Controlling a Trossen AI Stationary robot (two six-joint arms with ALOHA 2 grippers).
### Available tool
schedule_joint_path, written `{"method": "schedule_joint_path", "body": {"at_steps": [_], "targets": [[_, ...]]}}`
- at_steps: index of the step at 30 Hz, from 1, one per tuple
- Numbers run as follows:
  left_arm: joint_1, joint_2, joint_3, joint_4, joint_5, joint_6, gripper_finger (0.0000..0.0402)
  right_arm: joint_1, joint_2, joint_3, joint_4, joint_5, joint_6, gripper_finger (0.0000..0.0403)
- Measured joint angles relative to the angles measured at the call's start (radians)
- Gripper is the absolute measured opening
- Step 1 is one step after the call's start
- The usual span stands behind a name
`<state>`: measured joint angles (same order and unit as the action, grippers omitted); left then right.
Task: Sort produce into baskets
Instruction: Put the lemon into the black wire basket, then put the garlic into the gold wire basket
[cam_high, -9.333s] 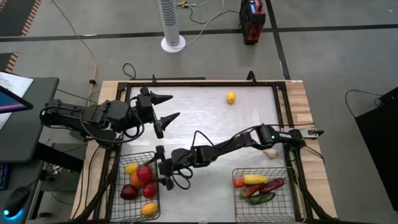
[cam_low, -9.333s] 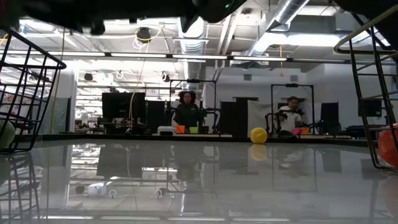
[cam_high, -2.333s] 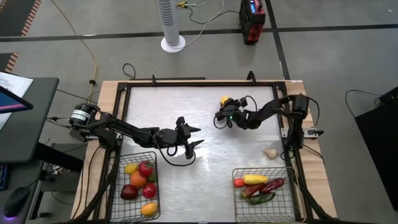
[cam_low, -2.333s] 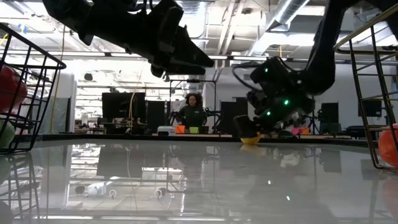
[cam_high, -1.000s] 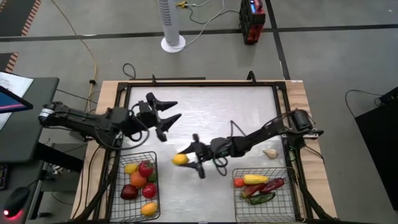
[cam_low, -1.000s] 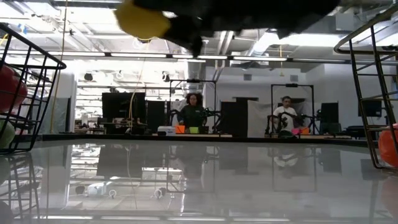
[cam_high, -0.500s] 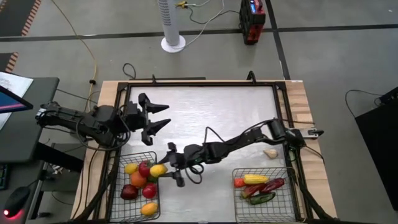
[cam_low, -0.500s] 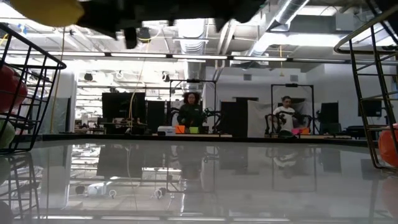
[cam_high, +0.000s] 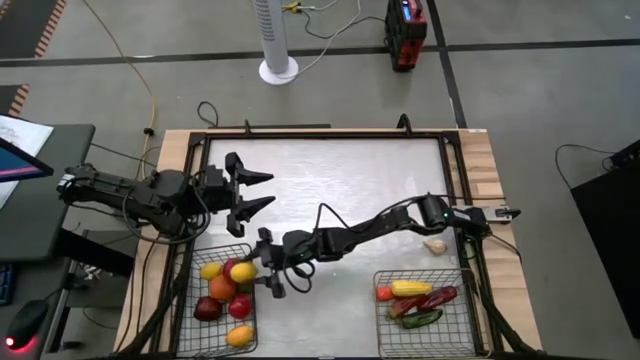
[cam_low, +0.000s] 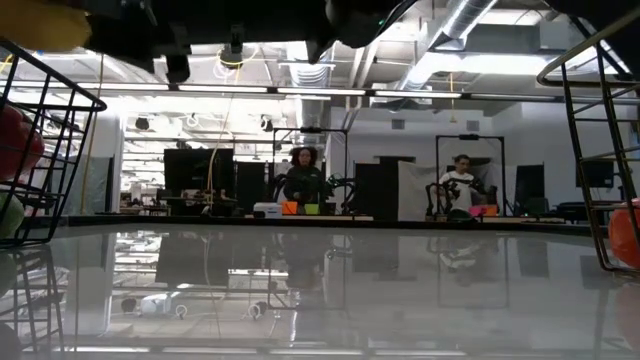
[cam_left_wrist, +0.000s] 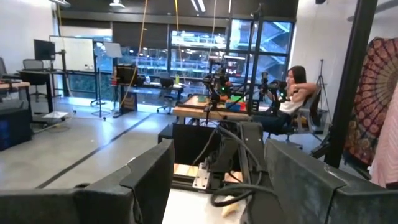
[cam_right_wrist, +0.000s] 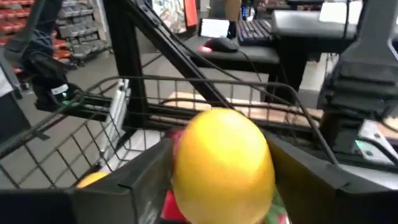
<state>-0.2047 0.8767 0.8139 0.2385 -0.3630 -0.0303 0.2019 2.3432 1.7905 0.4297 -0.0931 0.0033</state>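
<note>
Right gripper (cam_high: 258, 271) is clamping a yellow lemon (cam_high: 243, 272), fingers pressing it from both sides, and is holding it over the left basket (cam_high: 246, 318), just inside that basket's inner top edge. Under the lemon, red, orange and yellow fruit (cam_high: 222, 290) is sitting in the basket. Left gripper (cam_high: 262, 189) is hanging high up beyond the left basket's far side, over bare table (cam_high: 350, 180), fingers spread with nothing between them. Right basket (cam_high: 462, 318), well apart from the left basket, is holding elongated vegetables (cam_high: 415, 300). A whitish garlic bulb (cam_high: 434, 245) is lying on the table, far off near the right basket.
</note>
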Motion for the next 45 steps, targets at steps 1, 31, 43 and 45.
{"method": "schedule_joint_path", "body": {"at_steps": [1,31,43,45], "targets": [[0.0,-0.002,0.0,-0.001,0.0,0.0,0.0237,-0.003,0.0,0.0,0.0,-0.011,0.008,0.0308],[0.0,-0.103,0.0,-0.187,0.027,-0.056,0.0238,0.018,-0.27,-0.012,-0.969,0.167,-0.002,0.0372],[0.004,0.036,0.0,-0.16,-0.032,0.016,0.0238,0.057,-0.816,-0.546,-1.263,0.384,0.398,0.0372],[0.004,0.063,0.0,-0.128,-0.055,0.042,0.0238,0.049,-0.917,-0.624,-1.313,0.383,0.52,0.0372]]}}
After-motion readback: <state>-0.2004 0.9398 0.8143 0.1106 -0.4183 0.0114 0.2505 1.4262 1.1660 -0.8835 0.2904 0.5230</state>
